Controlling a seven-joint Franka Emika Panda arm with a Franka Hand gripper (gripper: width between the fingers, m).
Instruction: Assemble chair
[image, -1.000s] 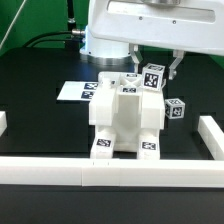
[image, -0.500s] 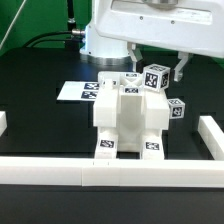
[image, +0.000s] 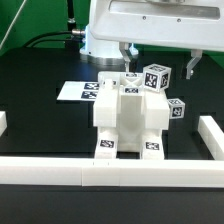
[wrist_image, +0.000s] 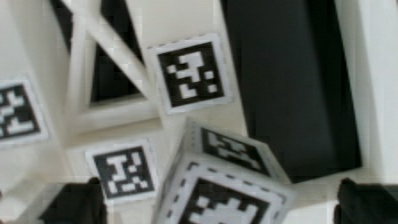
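a black table (image: 40, 140) is shown in the exterior view, fenced along the near side by a white front rail (image: 110, 172). at the exterior view's left, the marker board (image: 72, 92) is laid flat, apart from the work. in the middle, the partly built white chair (image: 125, 125) is stood upright on two tagged feet, just behind the front rail. on its upper corner, toward the exterior view's right, a tagged top cube (image: 153, 76) is perched, tilted rather than square; whether it is fully seated cannot be told. the gripper (image: 158, 60) is held over that cube with its fingers (image: 127, 52) spread wide apart, one on either side, and nothing is clamped. further right, a side cube (image: 175, 108) is seen against the chair's flank, and beyond it the right rail (image: 210, 132) is found. in the wrist view, tilted tags are seen close up between two dark fingertips (wrist_image: 71, 202).

the main risk is judged to be the loose-looking top cube: if the arm is drawn away at a slant, the cube could be clipped by a finger and knocked off or twisted out of its joint. the chair could also be nudged toward the front rail if it is pressed off-centre
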